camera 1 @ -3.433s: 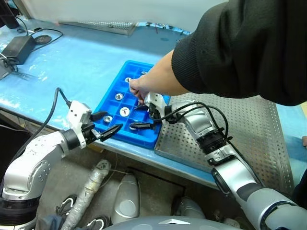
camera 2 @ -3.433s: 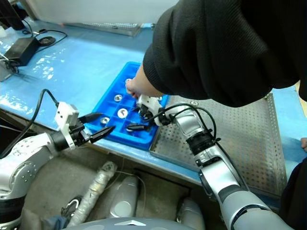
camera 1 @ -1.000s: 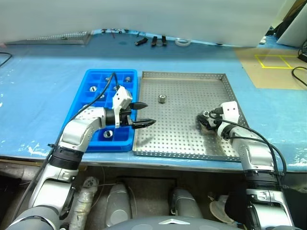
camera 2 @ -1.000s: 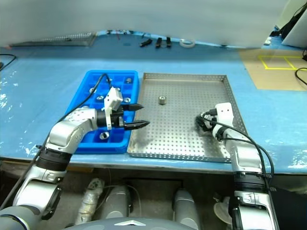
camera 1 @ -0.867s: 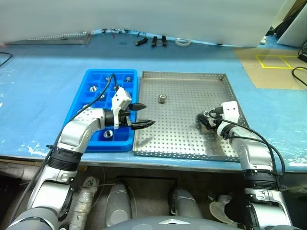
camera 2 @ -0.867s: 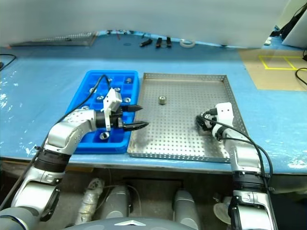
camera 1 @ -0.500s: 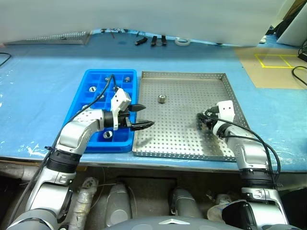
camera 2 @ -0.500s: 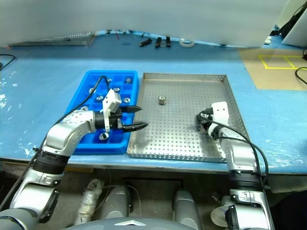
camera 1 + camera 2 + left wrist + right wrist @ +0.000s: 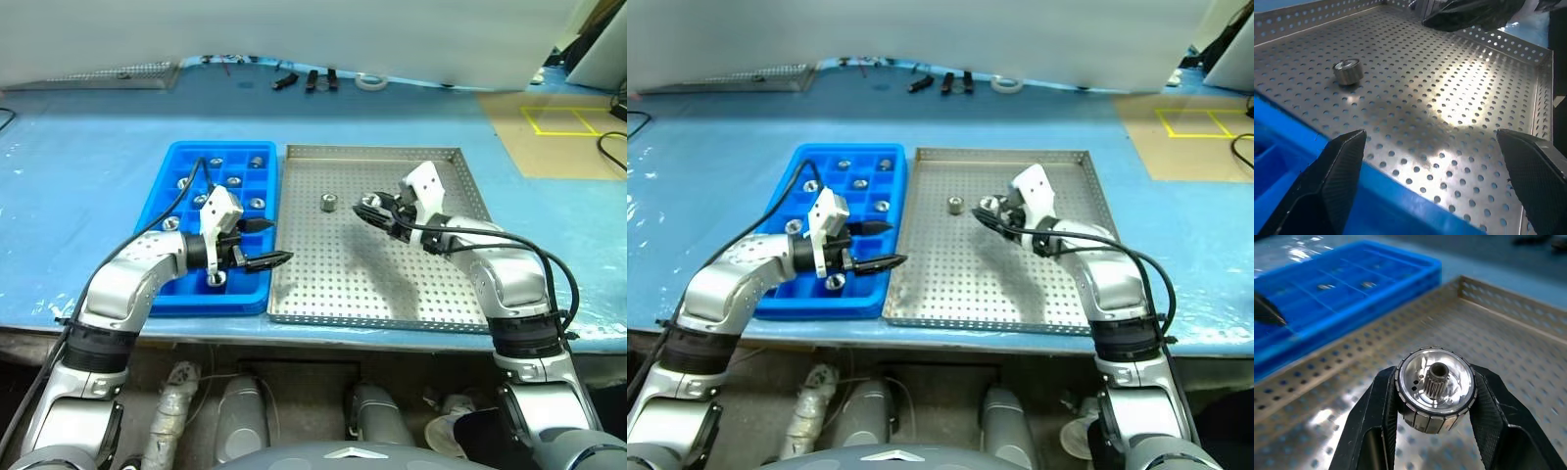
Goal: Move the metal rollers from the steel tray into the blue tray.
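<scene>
- Two trays sit side by side on the blue-covered counter (image 9: 88,176): the blue tray (image 9: 162,201) at 9 o'clock and the steel tray (image 9: 431,304) at 3 o'clock, their long edges touching or nearly so.
- One metal roller (image 9: 1435,387) is pinched between the two black fingers of the right pincer (image 9: 370,210), its toothed centre bore facing the wrist camera; the pincer hangs above the perforated floor in the tray's far half, aimed toward 9 o'clock.
- A second roller (image 9: 330,203) lies loose on the steel tray's floor, just to the 9 o'clock side of the held one and apart from it.
- Several more rollers rest in the blue tray's compartments, among them one in the far row (image 9: 257,162) and one in a near compartment (image 9: 216,278) below the left arm.
- The left pincer (image 9: 263,243) stands wide and holds nothing, its fingers (image 9: 1330,188) spread over the seam where the blue tray's near right edge meets the steel tray, tips aimed toward 3 o'clock.
- At 12 o'clock, along the far edge of the counter, lie small dark tools (image 9: 312,78) and a roll of tape (image 9: 369,82); yellow markings (image 9: 558,121) show at 2 o'clock.
</scene>
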Controlling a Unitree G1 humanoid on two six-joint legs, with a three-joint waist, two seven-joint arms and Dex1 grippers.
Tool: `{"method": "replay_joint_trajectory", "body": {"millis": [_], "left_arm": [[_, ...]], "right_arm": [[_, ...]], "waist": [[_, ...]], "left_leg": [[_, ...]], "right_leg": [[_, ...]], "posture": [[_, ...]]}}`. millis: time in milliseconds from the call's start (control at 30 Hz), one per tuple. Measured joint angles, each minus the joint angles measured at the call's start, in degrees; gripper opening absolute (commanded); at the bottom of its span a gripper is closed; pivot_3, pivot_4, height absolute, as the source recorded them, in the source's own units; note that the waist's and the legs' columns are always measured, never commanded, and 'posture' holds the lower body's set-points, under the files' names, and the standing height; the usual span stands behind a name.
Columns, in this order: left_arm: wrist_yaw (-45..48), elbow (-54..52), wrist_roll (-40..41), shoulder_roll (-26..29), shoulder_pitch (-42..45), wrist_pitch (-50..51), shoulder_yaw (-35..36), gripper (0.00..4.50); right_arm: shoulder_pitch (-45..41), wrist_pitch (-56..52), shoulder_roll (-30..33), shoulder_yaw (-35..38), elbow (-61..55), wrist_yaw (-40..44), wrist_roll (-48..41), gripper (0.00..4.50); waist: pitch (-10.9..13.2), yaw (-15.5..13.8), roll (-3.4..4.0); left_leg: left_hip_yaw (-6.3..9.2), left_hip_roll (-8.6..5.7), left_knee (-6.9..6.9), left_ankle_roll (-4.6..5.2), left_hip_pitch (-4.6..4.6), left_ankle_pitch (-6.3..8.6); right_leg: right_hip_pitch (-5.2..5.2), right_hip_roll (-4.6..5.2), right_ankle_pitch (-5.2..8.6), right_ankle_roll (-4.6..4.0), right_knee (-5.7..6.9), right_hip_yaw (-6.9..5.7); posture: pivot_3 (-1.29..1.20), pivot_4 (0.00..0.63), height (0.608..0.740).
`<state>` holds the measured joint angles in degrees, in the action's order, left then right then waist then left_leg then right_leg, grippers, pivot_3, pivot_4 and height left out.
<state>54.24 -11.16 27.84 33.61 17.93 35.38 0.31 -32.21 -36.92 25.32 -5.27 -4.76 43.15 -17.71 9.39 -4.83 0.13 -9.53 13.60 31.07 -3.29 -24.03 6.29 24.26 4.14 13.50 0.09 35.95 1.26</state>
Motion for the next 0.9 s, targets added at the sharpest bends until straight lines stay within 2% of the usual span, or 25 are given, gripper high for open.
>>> {"method": "replay_joint_trajectory", "body": {"millis": [233, 433, 600, 900], "left_arm": [[-7.0, -9.7, 2.4, 0.7, -10.8, 2.4, 7.5, 4.50], [-13.3, -17.4, 5.1, 0.3, -18.9, 4.2, 13.8, 4.50], [-16.1, -19.0, 6.5, 0.3, -21.5, 4.8, 16.6, 4.50], [-17.9, -19.7, 8.0, 0.3, -21.6, 4.9, 17.1, 4.50]], "right_arm": [[-9.7, 8.1, -6.5, -9.1, 15.4, 7.2, 3.7, 1.67], [-19.5, 19.0, -15.6, -11.3, 35.6, 7.4, 9.0, 1.67], [-21.6, 23.4, -19.3, -11.5, 43.5, 8.4, 11.1, 1.67], [-26.0, 31.0, -24.8, -10.7, 55.4, 3.7, 15.4, 1.67]], "waist": [[0.0, -2.7, -0.04], [0.0, -5.0, -0.04], [0.0, -7.1, -0.03], [0.0, -7.5, -0.02]], "left_leg": [[0.08, 0.04, -0.02, 0.11, -0.24, 0.07], [0.23, 0.07, 0.01, 0.32, -0.45, 0.20], [0.65, 0.10, 0.18, 0.30, -0.86, 0.19], [1.00, 0.11, 0.22, 0.22, -0.98, 0.15]], "right_leg": [[0.00, 0.03, 0.01, -0.01, -0.22, -0.22], [0.03, 0.04, 0.03, -0.04, -0.24, -0.42], [0.04, 0.07, 0.03, -0.04, -0.26, -0.93], [0.04, 0.08, 0.01, -0.08, -0.06, -1.16]], "posture": [[0.37, 0.150, 0.740], [0.43, 0.150, 0.740], [0.46, 0.150, 0.740], [0.46, 0.150, 0.740]]}}
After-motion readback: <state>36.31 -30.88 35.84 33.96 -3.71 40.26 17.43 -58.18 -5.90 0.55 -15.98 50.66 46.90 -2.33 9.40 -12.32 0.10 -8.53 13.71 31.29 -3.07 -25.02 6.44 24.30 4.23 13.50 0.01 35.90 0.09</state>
